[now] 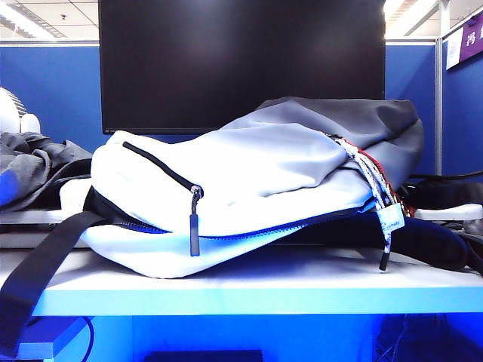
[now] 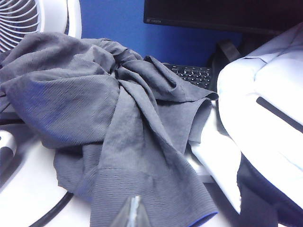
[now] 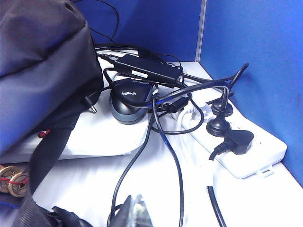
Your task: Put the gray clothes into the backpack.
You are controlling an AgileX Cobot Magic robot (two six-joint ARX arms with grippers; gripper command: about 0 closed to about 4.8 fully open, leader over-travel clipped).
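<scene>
The backpack (image 1: 249, 196) lies on its side across the middle of the white table (image 1: 302, 290), its long axis running left to right: the dark gray end (image 1: 362, 121) points right and the light gray-white body points left. A black front-pocket zipper (image 1: 162, 170) slants down to a pull (image 1: 195, 226) hanging near the front edge, and the main zipper line runs along the lower seam. A black strap (image 1: 38, 279) trails off the left near edge of the table, while a white braided cord with a tag (image 1: 385, 207) hangs from the right end. The gray clothes (image 2: 109, 123) sit in a wrinkled heap at the far left of the table, just beside the backpack's light end, outside the bag; their folds spread over a keyboard (image 2: 191, 75) and lie close to a white fan (image 2: 33, 19). A dark monitor (image 1: 241, 60) stands behind the backpack against the blue partition. The left gripper (image 2: 132, 213) hovers near the front of the clothes, its tips pressed together and holding nothing. The right gripper (image 3: 132, 210) hangs over the right side of the table, its tips likewise pressed together and empty, near the backpack's dark end with a Logitech mouse (image 3: 130, 101), a black power adapter (image 3: 149, 68), tangled cables and a white power strip (image 3: 241, 151) beyond it.
</scene>
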